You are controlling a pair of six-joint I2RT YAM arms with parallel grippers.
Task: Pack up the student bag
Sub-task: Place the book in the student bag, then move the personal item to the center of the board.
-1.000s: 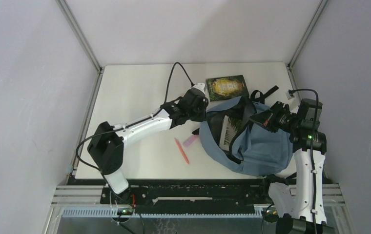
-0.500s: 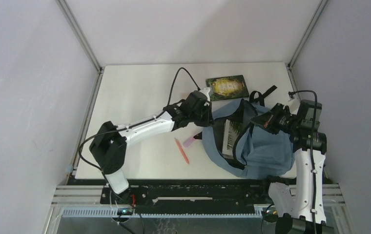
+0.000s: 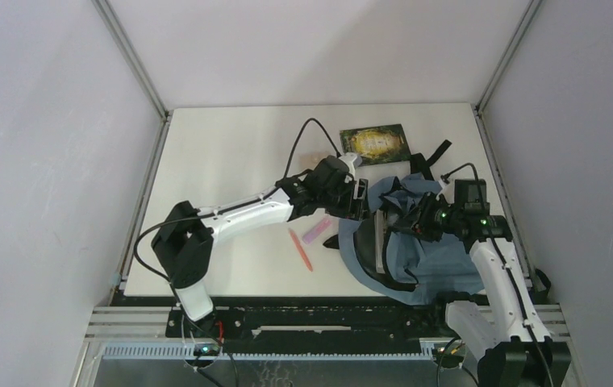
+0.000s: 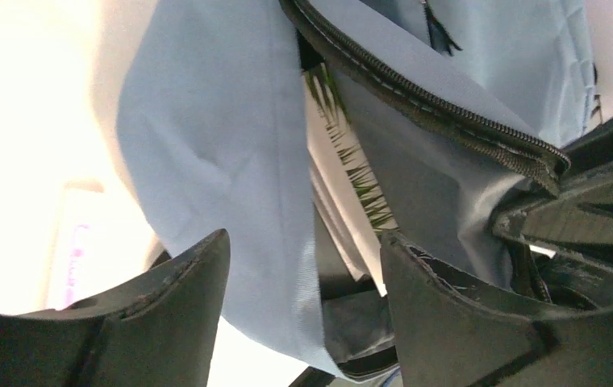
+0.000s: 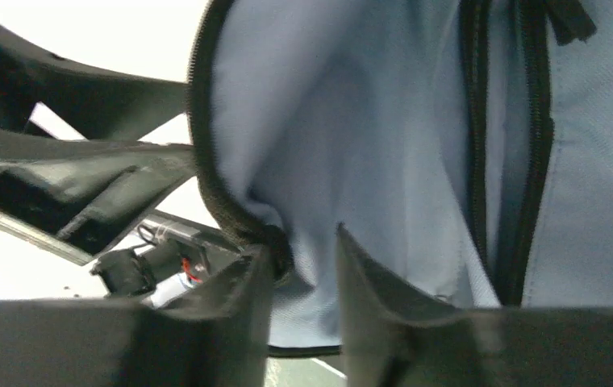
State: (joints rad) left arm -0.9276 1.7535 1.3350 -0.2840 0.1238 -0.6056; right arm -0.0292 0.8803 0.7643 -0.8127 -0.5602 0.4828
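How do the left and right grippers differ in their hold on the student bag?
The left gripper is open, fingers wide apart astride a fold of the student bag; the right gripper is slightly open at its zipper rim. The left gripper reaches from the bag's left, the right gripper from its right. Both are at its opening.

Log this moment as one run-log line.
phase: bag mouth held open | left gripper: open, astride student bag flap | right gripper: slightly open, at zipper rim | inside: printed booklet | table: green book, red pen
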